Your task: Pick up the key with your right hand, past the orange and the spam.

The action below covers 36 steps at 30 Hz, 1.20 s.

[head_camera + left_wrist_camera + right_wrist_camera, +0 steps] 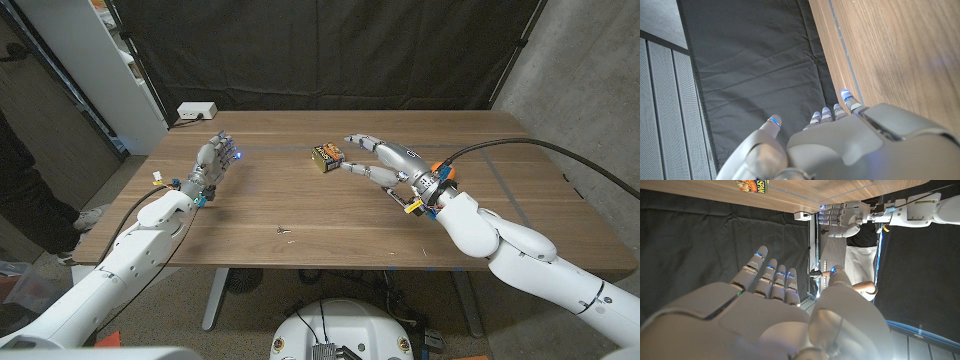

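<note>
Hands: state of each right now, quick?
Left hand: open, holding nothing.
Right hand: open, fingers spread beside the spam can, holding nothing.

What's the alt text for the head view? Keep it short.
The robot's right hand, fingers spread and holding nothing, reaches toward a spam can on a wooden table. The left hand hovers above the table with fingers up, empty. A small silver object lies near the front edge.

You have one spam can (327,157) at the table's far middle, one small key (285,232) near the front edge, one white power strip (197,111) at the far left corner, and two robot hands: left hand (214,162), right hand (385,162).
</note>
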Each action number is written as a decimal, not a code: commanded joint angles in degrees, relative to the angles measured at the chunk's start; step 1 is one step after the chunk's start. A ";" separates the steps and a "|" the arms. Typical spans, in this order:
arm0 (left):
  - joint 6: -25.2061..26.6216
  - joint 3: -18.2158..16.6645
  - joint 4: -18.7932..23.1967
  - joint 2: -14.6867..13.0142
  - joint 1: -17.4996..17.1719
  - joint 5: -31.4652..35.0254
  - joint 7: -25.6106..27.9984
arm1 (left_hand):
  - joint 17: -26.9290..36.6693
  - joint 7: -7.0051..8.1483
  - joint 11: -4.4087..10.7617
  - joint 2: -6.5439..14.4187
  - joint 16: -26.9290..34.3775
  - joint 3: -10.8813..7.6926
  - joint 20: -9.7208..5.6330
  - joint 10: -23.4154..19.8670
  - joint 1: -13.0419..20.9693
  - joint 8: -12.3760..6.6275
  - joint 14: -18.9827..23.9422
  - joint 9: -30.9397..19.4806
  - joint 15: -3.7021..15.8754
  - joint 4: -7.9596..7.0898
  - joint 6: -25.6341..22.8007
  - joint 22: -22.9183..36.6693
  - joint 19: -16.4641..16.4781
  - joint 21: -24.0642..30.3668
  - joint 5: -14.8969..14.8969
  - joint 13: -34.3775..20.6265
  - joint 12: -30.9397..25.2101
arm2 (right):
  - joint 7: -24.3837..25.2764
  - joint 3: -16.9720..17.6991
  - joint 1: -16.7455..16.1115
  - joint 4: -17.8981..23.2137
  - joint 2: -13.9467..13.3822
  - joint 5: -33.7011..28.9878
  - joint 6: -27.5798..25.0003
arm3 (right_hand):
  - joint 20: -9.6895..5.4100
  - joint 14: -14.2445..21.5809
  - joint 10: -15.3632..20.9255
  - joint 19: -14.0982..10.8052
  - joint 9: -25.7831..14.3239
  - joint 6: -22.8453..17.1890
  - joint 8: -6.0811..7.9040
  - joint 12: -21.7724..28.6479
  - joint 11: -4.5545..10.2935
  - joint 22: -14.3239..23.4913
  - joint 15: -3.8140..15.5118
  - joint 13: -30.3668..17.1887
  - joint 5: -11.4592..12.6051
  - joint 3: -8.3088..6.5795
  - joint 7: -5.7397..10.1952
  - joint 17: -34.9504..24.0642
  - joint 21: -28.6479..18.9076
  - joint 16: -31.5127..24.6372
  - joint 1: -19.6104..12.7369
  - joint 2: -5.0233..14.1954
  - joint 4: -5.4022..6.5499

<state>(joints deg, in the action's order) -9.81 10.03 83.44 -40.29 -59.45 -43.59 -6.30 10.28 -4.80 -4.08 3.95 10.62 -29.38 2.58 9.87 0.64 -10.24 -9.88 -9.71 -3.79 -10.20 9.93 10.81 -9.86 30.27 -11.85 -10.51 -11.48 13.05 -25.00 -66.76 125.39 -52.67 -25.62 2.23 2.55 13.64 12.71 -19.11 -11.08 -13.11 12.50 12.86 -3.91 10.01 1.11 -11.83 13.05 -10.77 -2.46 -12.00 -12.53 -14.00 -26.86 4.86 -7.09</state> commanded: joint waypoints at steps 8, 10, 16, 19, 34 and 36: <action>0.12 0.29 -0.65 0.27 0.51 0.11 -0.13 | 0.06 0.45 0.03 5.02 0.21 0.38 0.40 6.61 -0.18 -0.35 -7.48 -0.27 -0.50 -0.06 4.83 0.07 -6.20 -0.26 -0.18 -0.23 -0.15 | -0.54 -2.01 0.26 1.18 0.69 -4.85 -1.26 | 0.13 4.28 3.47 -2.67 -0.41 -3.08 0.91 1.98 -0.01 0.52 0.69 -1.17 -0.23 -0.22 0.33 -2.39 -0.77 -2.64 0.87 0.71 0.24; 0.06 0.32 -0.75 0.26 0.54 0.17 -0.21 | 0.06 0.46 0.05 5.02 0.21 0.39 0.44 6.60 -0.18 -0.35 -7.48 -0.27 -0.50 -0.06 4.83 0.07 -6.19 -0.27 -0.18 -0.23 -0.16 | -0.47 -2.26 0.25 1.27 0.92 -5.46 -1.50 | 0.24 5.49 4.74 -3.57 -0.50 -3.89 1.08 2.80 0.27 0.63 0.83 -1.58 -0.10 -0.34 0.52 -3.33 -1.06 -3.58 0.51 0.89 -0.03; 0.03 0.37 -1.04 0.40 0.69 0.16 -0.28 | 0.06 0.41 -0.03 5.03 0.22 0.43 0.47 6.56 -0.18 -0.32 -7.48 -0.28 -0.52 -0.06 4.83 0.07 -6.20 -0.32 -0.19 -0.23 -0.17 | -1.34 -2.92 0.47 1.88 1.24 -6.95 -2.49 | 0.15 7.38 5.63 -4.68 -0.63 -4.99 1.32 3.55 0.17 0.75 1.38 -2.09 0.03 -0.43 0.46 -4.73 -1.40 -5.12 0.15 1.07 -0.30; 0.01 0.44 -1.23 0.48 0.84 0.17 -0.38 | 0.06 0.44 -0.01 5.03 0.22 0.44 0.44 6.61 -0.18 -0.32 -7.46 -0.28 -0.51 -0.07 4.82 0.07 -6.19 -0.34 -0.20 -0.23 -0.16 | -1.77 -3.22 0.58 2.08 1.28 -7.41 -2.56 | 0.15 7.33 5.62 -4.71 -0.66 -5.12 1.34 3.62 0.12 0.77 1.35 -2.18 0.06 -0.43 0.44 -4.99 -1.40 -5.26 0.05 1.06 -0.37; -0.21 0.68 -2.44 0.91 1.54 0.09 -1.14 | 0.06 0.49 -0.19 5.01 0.20 0.53 0.48 6.68 -0.20 -0.31 -7.50 -0.29 -0.47 -0.07 4.76 0.08 -6.16 -0.42 -0.21 -0.22 -0.14 | -2.58 -5.67 -0.05 3.76 2.83 -13.93 -6.51 | 0.07 7.56 6.32 -5.67 -1.14 -8.57 2.59 4.66 0.75 0.90 1.84 -3.11 0.65 -1.52 1.21 -7.39 -1.58 -6.74 -3.45 1.26 -2.07; -0.28 0.68 -2.58 0.95 1.59 0.12 -1.17 | 0.06 0.47 -0.08 5.01 0.20 0.54 0.45 6.70 -0.20 -0.31 -7.52 -0.29 -0.48 -0.07 4.74 0.08 -6.17 -0.43 -0.21 -0.22 -0.13 | -2.45 -6.16 -0.16 3.84 3.27 -15.19 -7.18 | 0.11 8.29 6.60 -5.74 -1.25 -9.20 2.85 4.90 0.88 0.93 1.87 -3.31 0.71 -1.50 1.23 -8.01 -1.57 -7.41 -3.72 1.16 -2.05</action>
<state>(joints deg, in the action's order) -9.84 10.61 81.64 -39.62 -58.24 -43.46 -7.05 10.26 -4.59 -4.08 3.95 10.61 -28.90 2.58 9.88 0.64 -10.41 -9.88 -9.71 -3.79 -10.19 9.72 10.80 -9.86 29.86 -11.85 -10.51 -11.48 10.74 -29.18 -66.37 128.27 -50.85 -35.77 -2.02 2.67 21.13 18.43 -24.11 -12.14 -21.38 14.87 17.30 -3.06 10.81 2.50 -14.79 13.44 -12.19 -1.29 -19.37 -13.64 -20.62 -29.75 5.87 -8.86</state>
